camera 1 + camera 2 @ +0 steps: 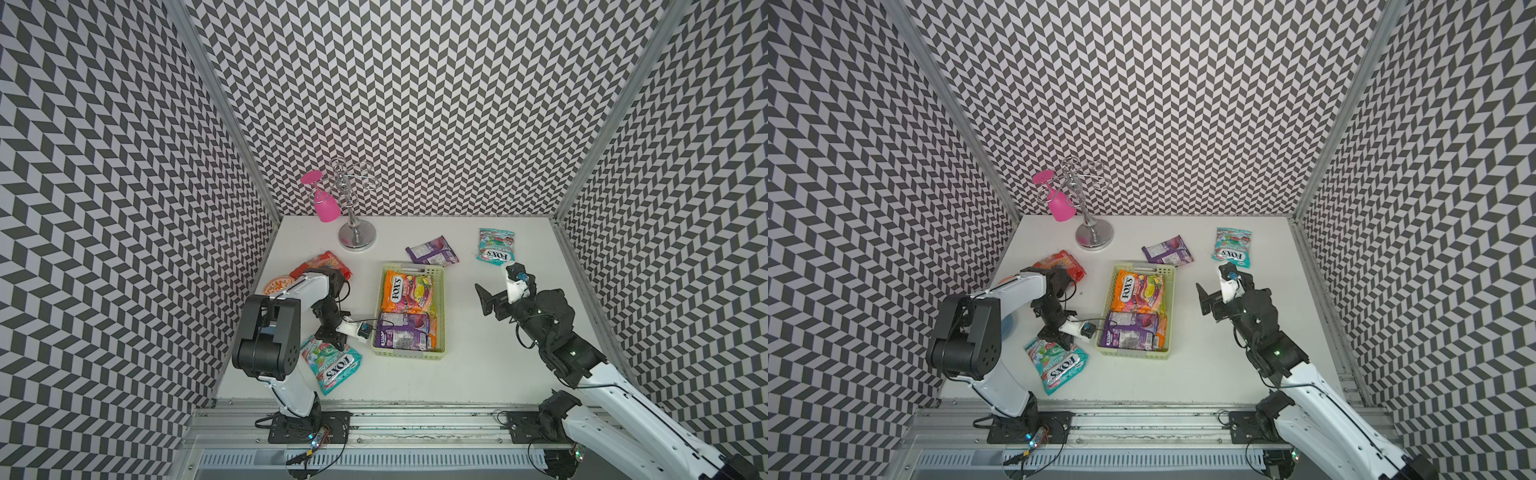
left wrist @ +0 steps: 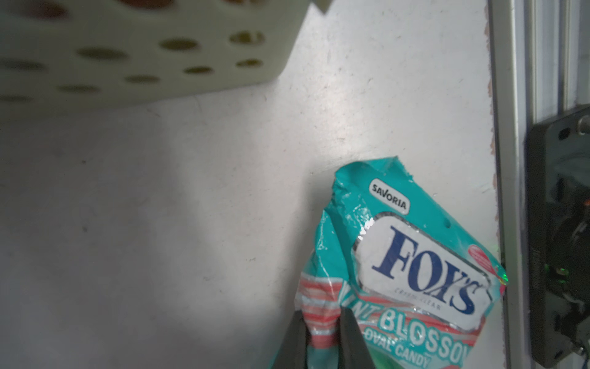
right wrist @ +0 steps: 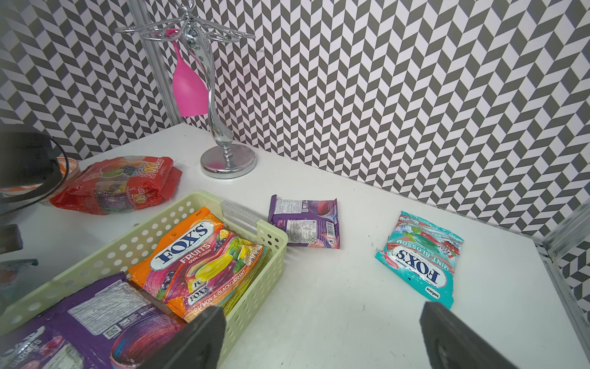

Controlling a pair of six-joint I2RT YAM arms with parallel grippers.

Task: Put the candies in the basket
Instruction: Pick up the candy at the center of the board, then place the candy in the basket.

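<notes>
The left gripper (image 2: 321, 316) pinches the glossy teal plastic candy bag (image 2: 415, 271) beside the pale green perforated plastic basket (image 1: 409, 354). The right gripper (image 3: 322, 326) hovers spread wide, empty

At the back of my table (image 1: 478, 374) a chrome stand (image 1: 356, 232) holds a pink glass (image 1: 326, 206) upside down. An orange-and-white bowl (image 1: 277, 286) sits by the left chevron wall (image 1: 124, 208), partly hidden.

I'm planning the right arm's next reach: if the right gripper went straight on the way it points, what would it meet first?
The open right gripper would probably meet the chevron back wall first, passing high over the table; the loose purple bag lies below. Depth is unclear.
</notes>
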